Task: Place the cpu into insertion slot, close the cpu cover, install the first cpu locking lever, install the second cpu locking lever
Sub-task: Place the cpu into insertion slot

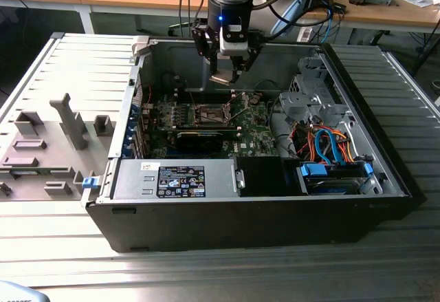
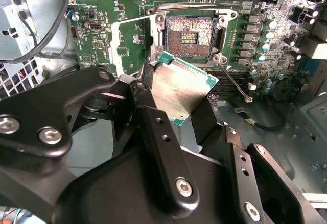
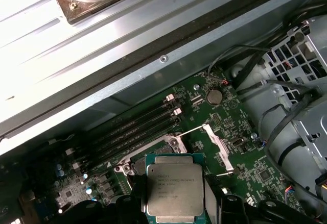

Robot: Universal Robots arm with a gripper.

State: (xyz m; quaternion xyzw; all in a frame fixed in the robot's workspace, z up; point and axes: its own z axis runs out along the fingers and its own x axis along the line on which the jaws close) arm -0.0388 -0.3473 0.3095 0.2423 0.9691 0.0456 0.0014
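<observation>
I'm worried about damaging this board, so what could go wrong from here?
The gripper holds the cpu by two edges above the open slot; a slip or a skewed landing could bend the contacts. The cover stands open beside the slot, so the gripper might strike it on the way down.

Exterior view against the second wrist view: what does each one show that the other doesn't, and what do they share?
Exterior view: the whole open case, its power supply and blue cables, all on a ribbed metal table. Second wrist view: the slot close up, its contacts bare, with the cover open beside it. Both: the hand shut on the cpu, held clear of the slot.
</observation>
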